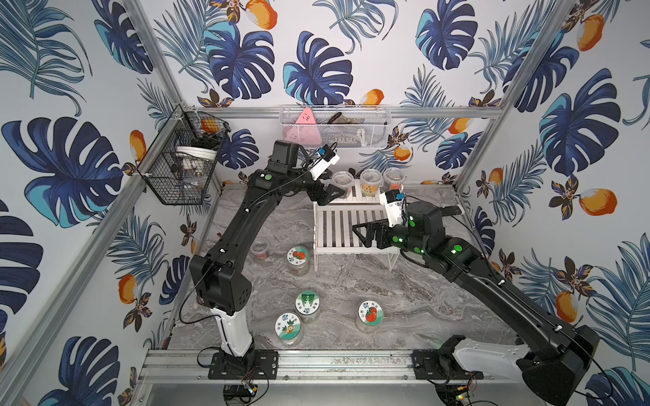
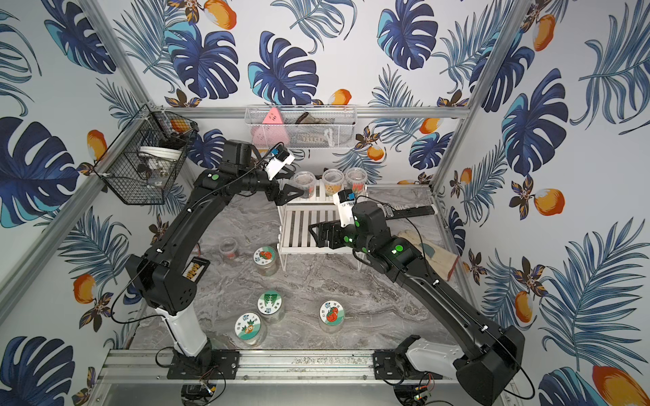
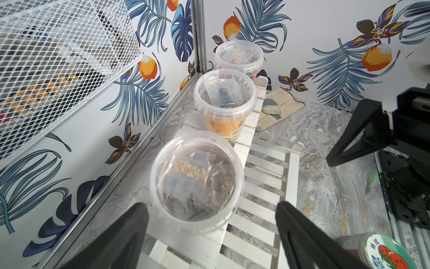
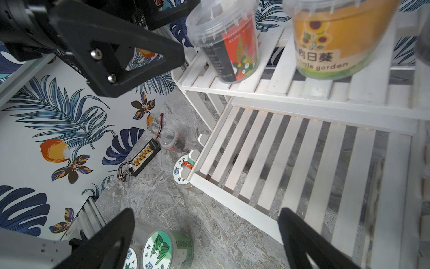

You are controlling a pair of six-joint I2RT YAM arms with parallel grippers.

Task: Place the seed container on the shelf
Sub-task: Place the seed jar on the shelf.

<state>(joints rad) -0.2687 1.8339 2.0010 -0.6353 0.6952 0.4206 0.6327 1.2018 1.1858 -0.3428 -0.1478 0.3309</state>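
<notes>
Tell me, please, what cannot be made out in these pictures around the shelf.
- Third seed container: right wrist view, cut off by the edge, blurred.
- Nearest seed container: left wrist view, label hidden below its lid.
- Black wire basket: in a top view, contents blurred behind mesh.
- Glove: in a top view, partly hidden by the right arm.

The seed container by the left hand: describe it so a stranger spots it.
Find the white stepped shelf at the back wall; three clear lidded tubs line its upper tier. The seed container is the end one, at the open left hand. Its label is red and black; the middle tub wears orange.
</notes>
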